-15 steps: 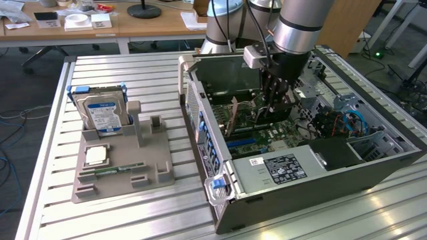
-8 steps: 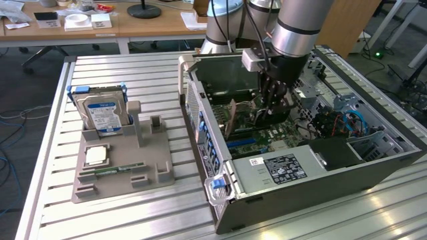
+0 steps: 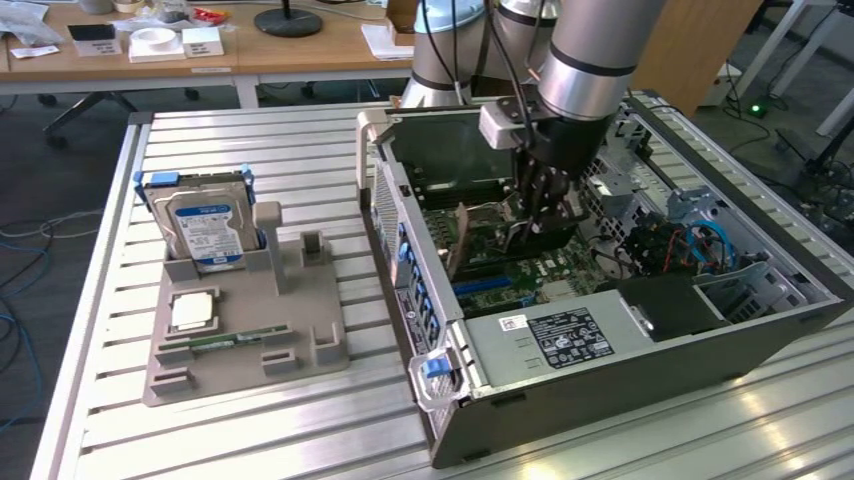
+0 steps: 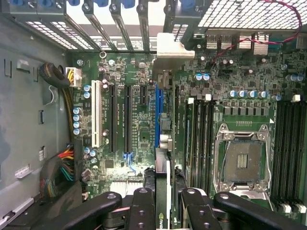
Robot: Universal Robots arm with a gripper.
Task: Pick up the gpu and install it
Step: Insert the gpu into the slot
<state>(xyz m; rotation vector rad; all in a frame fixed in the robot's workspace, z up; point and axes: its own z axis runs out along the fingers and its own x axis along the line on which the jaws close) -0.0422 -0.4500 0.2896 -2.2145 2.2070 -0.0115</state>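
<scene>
1. Holding the gpu (image 4: 162, 172) up on its thin edge, down inside the open computer case (image 3: 747, 330).
2. Squeezed tight by the end effector (image 4: 165, 194), clamped from both sides.
3. Right by the blue slot (image 4: 158, 112) on the green board (image 4: 139, 124); cannot tell if touching.
4. Out on the table (image 3: 267, 440), toward the exterior view's left: hard drive (image 3: 207, 235) standing in a grey tray (image 3: 314, 320).

The gripper (image 4: 165, 197) is black. The thin gpu (image 4: 169, 47) has a dark edge and a pale silver metal end. The flat circuit board (image 4: 144, 139) is green, with one blue slot (image 4: 159, 110) and one white slot (image 4: 96, 112). The bunch of wires (image 4: 67, 163) is red, yellow and black. The metal hard drive (image 3: 207, 235) is silver with a blue and white label. The ribbed metal bench (image 3: 267, 140) has long silver stripes.
</scene>
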